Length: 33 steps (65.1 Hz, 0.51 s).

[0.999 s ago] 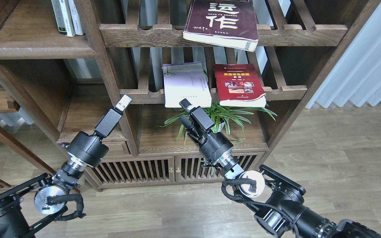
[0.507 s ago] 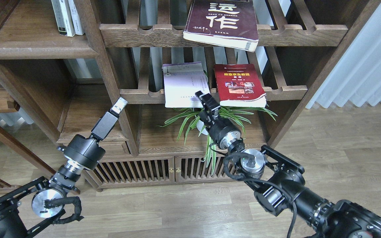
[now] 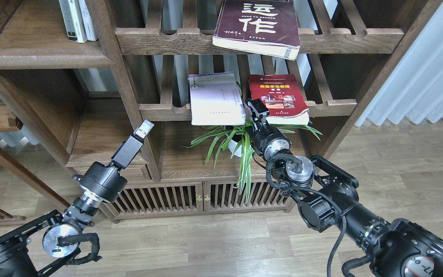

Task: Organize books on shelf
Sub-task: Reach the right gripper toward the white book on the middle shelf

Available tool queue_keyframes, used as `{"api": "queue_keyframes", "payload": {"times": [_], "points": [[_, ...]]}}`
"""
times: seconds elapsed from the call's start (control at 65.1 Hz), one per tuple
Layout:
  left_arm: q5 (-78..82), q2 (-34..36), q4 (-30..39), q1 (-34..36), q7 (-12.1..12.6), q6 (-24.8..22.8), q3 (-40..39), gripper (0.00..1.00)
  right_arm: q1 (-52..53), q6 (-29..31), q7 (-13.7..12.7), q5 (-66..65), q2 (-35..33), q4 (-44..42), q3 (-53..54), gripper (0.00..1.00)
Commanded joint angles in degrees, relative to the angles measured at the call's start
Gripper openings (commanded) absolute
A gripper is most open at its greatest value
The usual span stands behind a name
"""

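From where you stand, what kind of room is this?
Likely a home study or office corner: a dark wooden bookcase holding books such as the maroon book, a potted plant on a lower shelf, wood-plank flooring and pale curtains on the right.

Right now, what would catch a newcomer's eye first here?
The thick maroon book with big white characters, jutting over the top slatted rack's front rail. Below it, the right gripper reaches up at the red book, which lies beside the white-and-lavender book.
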State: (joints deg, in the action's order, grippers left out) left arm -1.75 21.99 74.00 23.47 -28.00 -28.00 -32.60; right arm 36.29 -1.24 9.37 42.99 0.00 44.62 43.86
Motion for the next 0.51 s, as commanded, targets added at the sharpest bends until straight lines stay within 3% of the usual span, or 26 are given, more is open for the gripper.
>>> {"api": "queue_keyframes", "payload": {"times": [0.0,0.215,0.338,0.492], "points": [[0.08,-0.46,-0.34,0.08,0.00,0.00,-0.01,1.00,1.06,-0.17,-1.10,0.61,0.00,0.56,-0.44,0.95],[0.08,-0.72,-0.78,0.17,0.00,0.00,-0.01,1.00,1.86,-0.17,-3.83,0.70,0.00,2.32,-4.04,0.95],[0.08,-0.72,-0.78,0.26,0.00,0.00,-0.01,1.00,1.86,-0.17,-4.10,0.70,0.00,2.41,-5.71,0.95],[0.08,-0.64,-0.78,0.17,0.00,0.00,-0.01,1.00,1.86,-0.17,-4.10,0.96,0.00,2.32,-5.89,0.84]]}}
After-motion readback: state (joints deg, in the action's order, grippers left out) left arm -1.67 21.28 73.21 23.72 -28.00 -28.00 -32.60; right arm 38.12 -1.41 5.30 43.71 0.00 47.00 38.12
